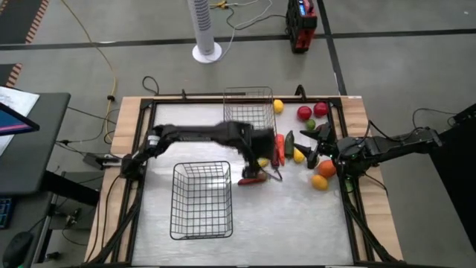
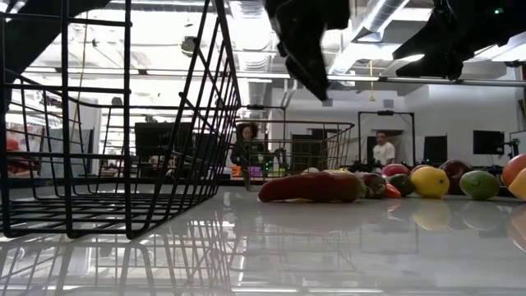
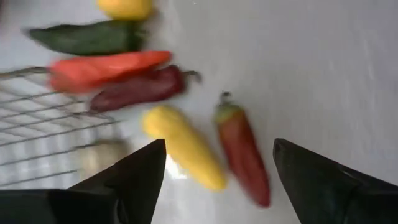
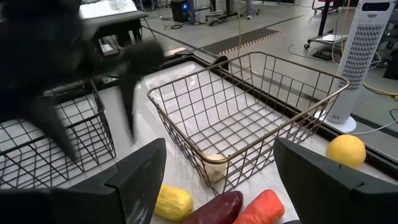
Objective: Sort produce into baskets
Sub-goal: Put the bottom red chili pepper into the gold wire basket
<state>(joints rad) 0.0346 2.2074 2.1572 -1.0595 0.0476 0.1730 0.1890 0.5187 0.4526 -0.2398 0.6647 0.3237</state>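
Produce (image 1: 320, 182) lies mostly loose on the table (image 1: 290, 223), clustered toward its right side and far edge. In the high view, the left gripper (image 1: 262, 168) hangs over a red pepper (image 1: 251, 179) near the table's middle, while the right gripper (image 1: 316, 146) waits among apples, lemons and an orange on the right; a dark basket (image 1: 201, 199) sits nearer the left front and looks empty, and a lighter basket (image 1: 249, 112) stands at the far edge. In the low view, the red pepper (image 2: 308, 187) rests flat on the tabletop with round fruit beyond it, and the dark basket (image 2: 123, 148) looms close, nothing visible inside. In the left wrist view, the left gripper's fingers (image 3: 134, 180) stand spread wide, holding nothing, with the red pepper (image 3: 244, 149) and a yellow pepper (image 3: 183, 146) lying between them on the table. In the right wrist view, the right gripper's fingers (image 4: 140, 180) are also spread and empty; the lighter basket (image 4: 249, 118) holds one whitish piece, probably garlic (image 4: 214, 167). Sorting looks barely begun, with nearly everything left.
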